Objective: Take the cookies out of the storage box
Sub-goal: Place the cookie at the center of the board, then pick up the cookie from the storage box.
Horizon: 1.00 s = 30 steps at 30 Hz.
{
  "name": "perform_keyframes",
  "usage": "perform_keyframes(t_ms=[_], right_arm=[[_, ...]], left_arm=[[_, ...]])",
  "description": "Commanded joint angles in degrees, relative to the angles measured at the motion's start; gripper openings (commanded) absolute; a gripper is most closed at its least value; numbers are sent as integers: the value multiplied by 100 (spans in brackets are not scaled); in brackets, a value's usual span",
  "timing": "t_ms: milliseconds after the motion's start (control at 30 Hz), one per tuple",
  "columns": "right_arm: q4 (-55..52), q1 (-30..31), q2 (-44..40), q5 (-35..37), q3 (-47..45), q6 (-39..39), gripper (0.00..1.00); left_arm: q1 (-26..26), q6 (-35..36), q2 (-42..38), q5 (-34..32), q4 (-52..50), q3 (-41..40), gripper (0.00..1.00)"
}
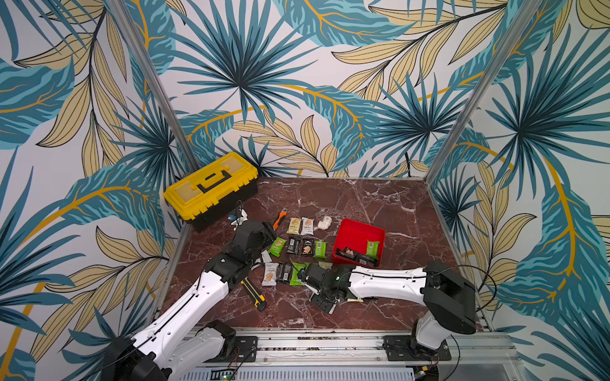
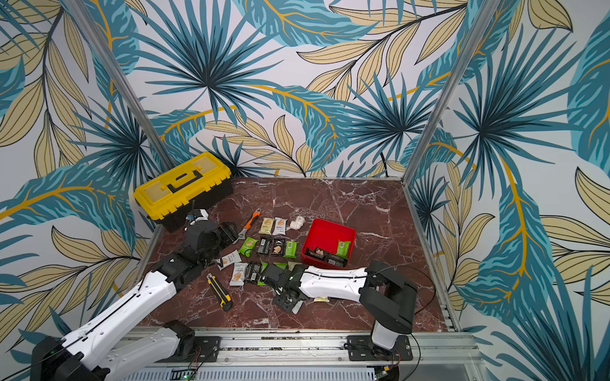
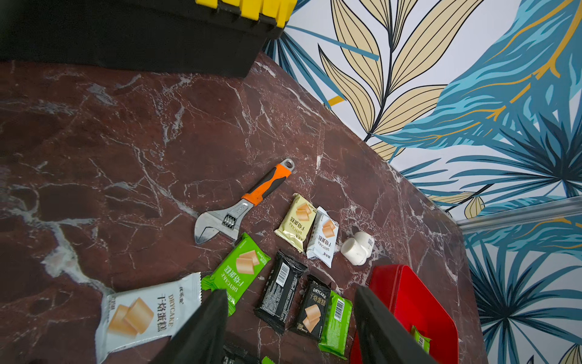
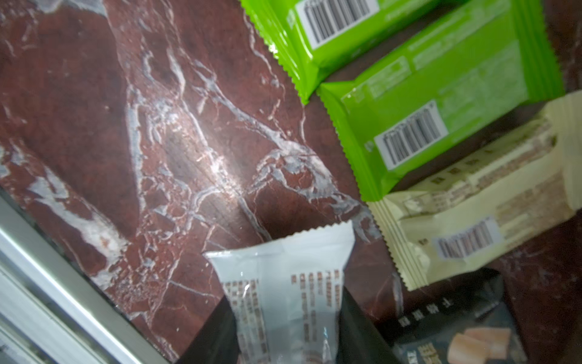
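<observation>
Fingers, left gripper (image 3: 291,294): spread wide, nothing between them (only tabletop cookies (image 3: 280,293) beneath).
Fingers, right gripper (image 4: 288,299): flanking a white packet (image 4: 283,277); clamped or loose, I cannot tell.
Storage box (image 1: 359,231): on the marble table (image 1: 379,204), holding one green and several black cookies.
Cookies outside: I see rows on the table, between box and left gripper.

White packet (image 4: 280,255) between end effector (image 4: 285,299) fingers (image 4: 214,340), green packets (image 4: 441,104) beside
</observation>
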Motion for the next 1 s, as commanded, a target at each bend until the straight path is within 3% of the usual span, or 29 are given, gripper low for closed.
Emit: perform_keyframes(t_ms=[0,233,467,600,967], right_arm=[[53,46,65,138,-65,54,56],[-52,43,-375,394,129,197,63],[-131,-424,-1358,1469,326,914,64],[-398,-967,-1806,1956,328,1513,66],[-908,-3213,-3181,1414,-358,2994,66]], left_arm=[[54,86,-82,-77,-98,-109,68],[55,248,-82,29,30,-46,69],[-40,732,266,880,379,227,69],[-524,1459,757,976,475,667,71],[-1662,3040,2604,2209,481,2133,70]])
